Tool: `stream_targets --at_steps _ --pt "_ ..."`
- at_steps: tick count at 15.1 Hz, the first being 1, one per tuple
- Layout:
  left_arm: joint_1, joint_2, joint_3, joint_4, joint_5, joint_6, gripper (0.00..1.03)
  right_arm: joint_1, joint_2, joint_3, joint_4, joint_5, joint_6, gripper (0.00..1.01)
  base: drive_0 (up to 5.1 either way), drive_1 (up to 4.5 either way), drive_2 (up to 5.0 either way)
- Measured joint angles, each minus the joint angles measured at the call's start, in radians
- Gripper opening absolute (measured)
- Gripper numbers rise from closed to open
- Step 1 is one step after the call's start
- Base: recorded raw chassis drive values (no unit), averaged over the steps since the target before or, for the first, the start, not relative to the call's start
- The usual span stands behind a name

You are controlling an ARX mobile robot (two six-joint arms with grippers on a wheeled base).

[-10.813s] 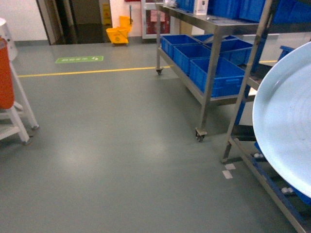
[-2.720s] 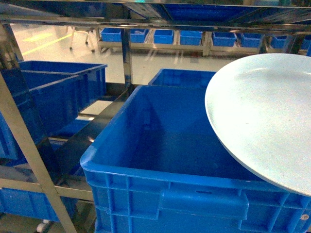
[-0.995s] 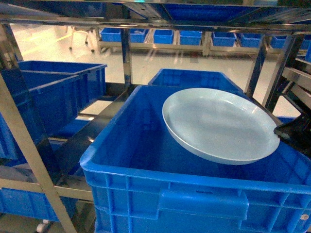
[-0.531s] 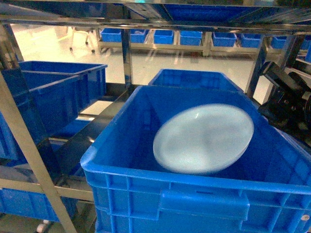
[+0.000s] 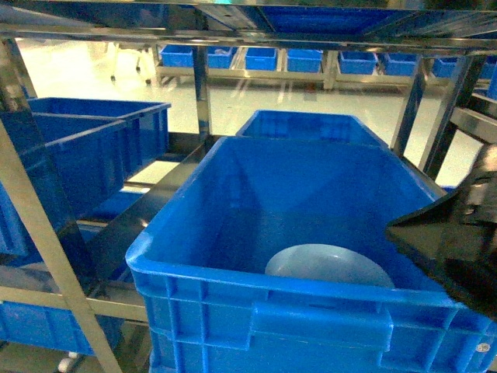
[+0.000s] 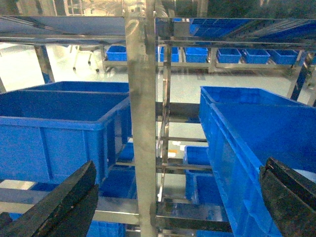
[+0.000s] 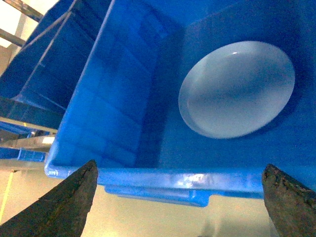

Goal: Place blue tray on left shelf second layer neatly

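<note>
So the blue tray (image 7: 237, 89) is lying flat on the bottom of the big blue crate (image 5: 233, 233) on the left shelf (image 6: 143, 123). Right jaws (image 7: 180, 197) hang wide open above it, not touching. Left jaws (image 6: 180, 197) are spread open too, well off to the side.

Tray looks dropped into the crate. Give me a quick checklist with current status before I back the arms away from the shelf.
1. Blue tray released: ok, it lies in the blue crate, no finger touching it.
2. Right gripper open: ok, fingers spread wide above the crate.
3. Left gripper open and empty: ok.
4. Tray flat on the crate floor: cannot tell; the near wall hides part of it in the head view.
5. Crate on the left shelf second layer: cannot tell, tiers are not all visible.
6. Left arm clear of the shelf upright: cannot tell.
</note>
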Motion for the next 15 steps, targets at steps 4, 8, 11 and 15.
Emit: stream_targets --at_steps 4,8,11,15 --pt "0.0 0.0 0.0 0.0 0.0 0.0 0.98 -0.067 -0.17 -0.016 0.09 0.021 -0.302 0.98 0.0 0.0 0.0" --pt "0.0 0.0 0.0 0.0 0.0 0.0 0.98 -0.127 -0.37 -0.108 0.056 0.1 -0.709 0.98 0.0 0.0 0.0" --pt "0.0 0.0 0.0 0.0 0.0 0.0 0.98 -0.27 -0.612 -0.119 -0.174 0.109 -0.99 0.98 0.0 0.0 0.0" --pt "0.001 0.0 0.0 -0.001 -0.002 0.0 0.98 -0.286 -0.703 -0.274 0.109 0.152 -0.839 0.67 0.0 0.0 0.0"
